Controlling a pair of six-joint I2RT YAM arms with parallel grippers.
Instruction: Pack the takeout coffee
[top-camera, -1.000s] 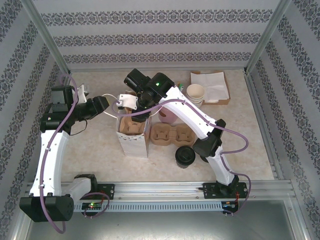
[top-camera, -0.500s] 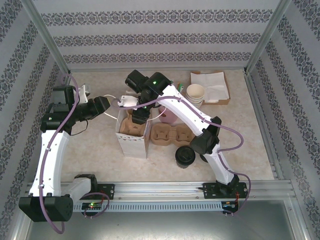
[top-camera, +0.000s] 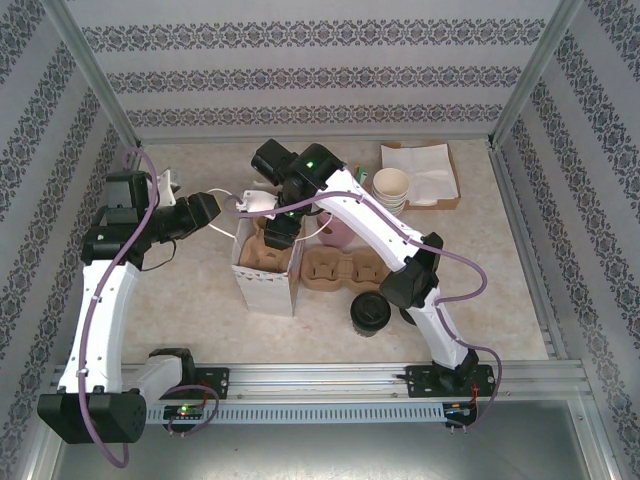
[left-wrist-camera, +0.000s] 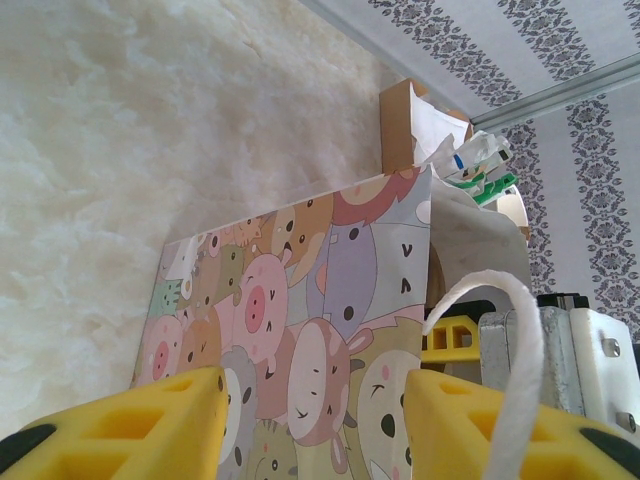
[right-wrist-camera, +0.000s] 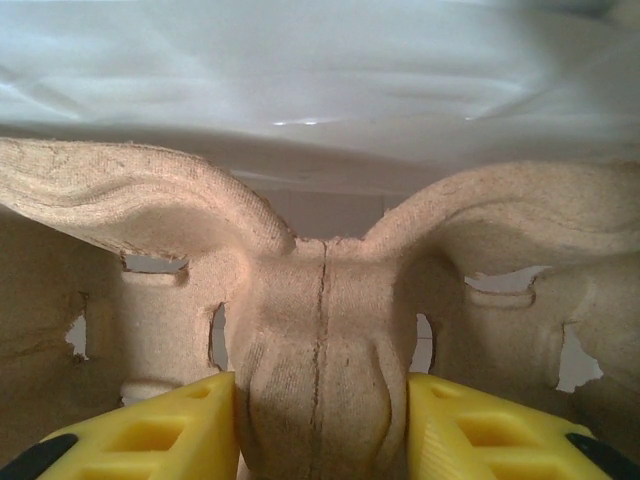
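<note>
A paper bag (top-camera: 262, 285) stands mid-table, a pulp tray (right-wrist-camera: 320, 330) inside, a second tray (top-camera: 340, 268) just beside it. The right gripper (right-wrist-camera: 320, 425) straddles the inner tray's ridge; clamped or loose, I cannot tell. The left gripper (left-wrist-camera: 315, 405) is spread, the bag's cord (left-wrist-camera: 500, 330) over one finger. The takeout coffee (top-camera: 370, 312), dark cup, black lid, stands upright near the second tray.

Carrier (right-wrist-camera: 320, 330): moulded paper pulp; matt, rough, fibrous; ragged at the cut-outs
Bag (left-wrist-camera: 300, 340): paper; smooth, printed outside; plain white with a soft sheen inside
Bag handle (left-wrist-camera: 525, 340): white twisted cord
Right gripper (right-wrist-camera: 320, 430): fingers (right-wrist-camera: 150, 435) of yellow plastic; matt
Takeout coffee (top-camera: 370, 312): black plastic lid; slight gloss
Table (top-camera: 200, 300): smooth; mottled beige
Rail (top-camera: 330, 375): bare metal
</note>
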